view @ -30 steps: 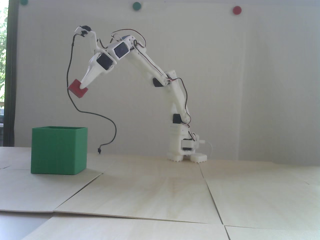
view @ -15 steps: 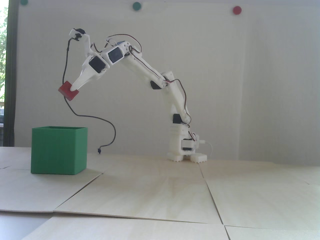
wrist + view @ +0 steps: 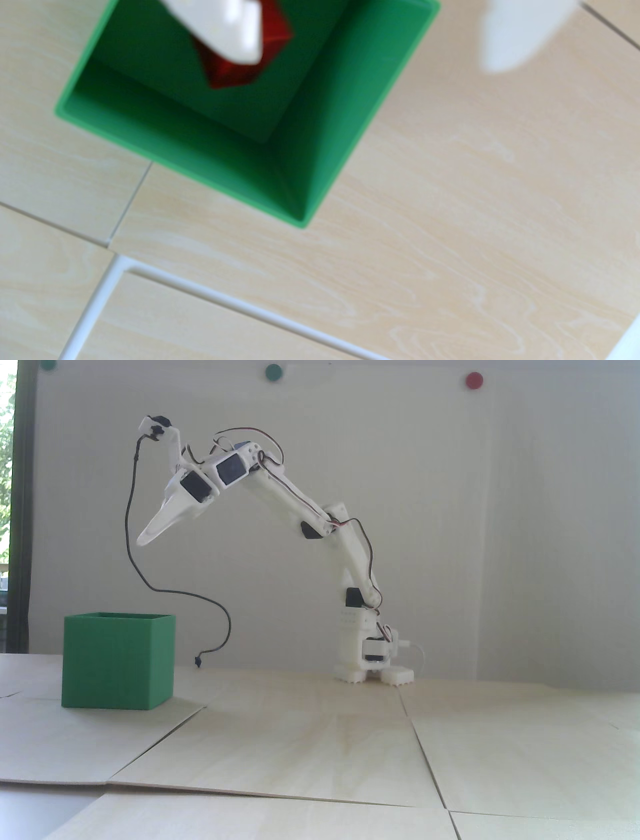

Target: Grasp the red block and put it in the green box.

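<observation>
- Small matte red block [image 3: 242, 74]: gone from the claw since half a second ago; seen inside the large matte green box [image 3: 117, 660], wrist view.
- White two-finger gripper [image 3: 142, 540]: fingers spread apart, empty, poised high over the box near the table's left edge; arm reaching left.

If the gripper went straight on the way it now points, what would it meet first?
Probably the green box: the open gripper points down and left in the fixed view, toward the box's left rim or opening, where the wrist view shows the red block. Depth is unclear.
</observation>
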Controlling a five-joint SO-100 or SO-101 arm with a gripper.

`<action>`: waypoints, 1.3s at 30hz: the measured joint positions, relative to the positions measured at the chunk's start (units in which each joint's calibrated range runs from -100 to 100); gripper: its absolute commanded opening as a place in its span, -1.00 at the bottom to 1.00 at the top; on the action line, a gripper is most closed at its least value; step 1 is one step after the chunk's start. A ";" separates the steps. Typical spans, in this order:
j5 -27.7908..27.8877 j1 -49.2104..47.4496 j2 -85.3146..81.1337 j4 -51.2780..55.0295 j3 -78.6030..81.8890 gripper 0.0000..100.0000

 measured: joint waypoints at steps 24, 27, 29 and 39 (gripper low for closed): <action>-0.21 -33.40 -52.22 23.13 51.21 -0.95; -0.21 -37.45 -60.69 23.54 68.40 -0.95; 0.00 -39.43 -64.76 22.30 79.41 -0.95; 0.00 -44.48 -87.84 -7.99 124.98 -0.95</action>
